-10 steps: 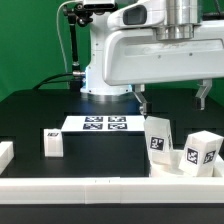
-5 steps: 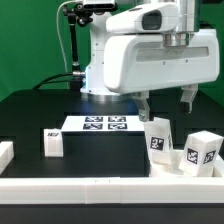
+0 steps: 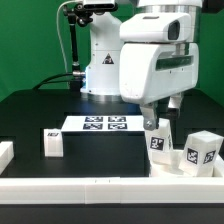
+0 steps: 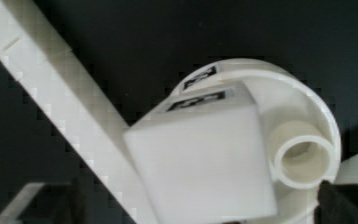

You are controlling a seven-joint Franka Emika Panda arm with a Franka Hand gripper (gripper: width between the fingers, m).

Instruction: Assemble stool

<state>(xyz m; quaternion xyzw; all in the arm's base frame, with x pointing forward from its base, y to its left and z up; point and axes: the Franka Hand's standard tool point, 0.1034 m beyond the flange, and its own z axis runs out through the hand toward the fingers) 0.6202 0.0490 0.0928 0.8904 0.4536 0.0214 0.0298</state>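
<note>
We hold our hand (image 3: 164,114) spread above the seat (image 3: 178,166), where two legs (image 3: 159,140) seem fitted, while the third leg (image 3: 52,144) waits well apart from the seat.

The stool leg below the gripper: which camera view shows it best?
The wrist view: the leg is large and close, its square end plain. The exterior view shows it small, below the open gripper.

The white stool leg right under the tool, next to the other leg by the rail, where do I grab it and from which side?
I'd take the leg by its upper half, across its flat side faces, coming straight down from above. It stands upright with its top free, while the second leg and the rail crowd it lower down.
</note>
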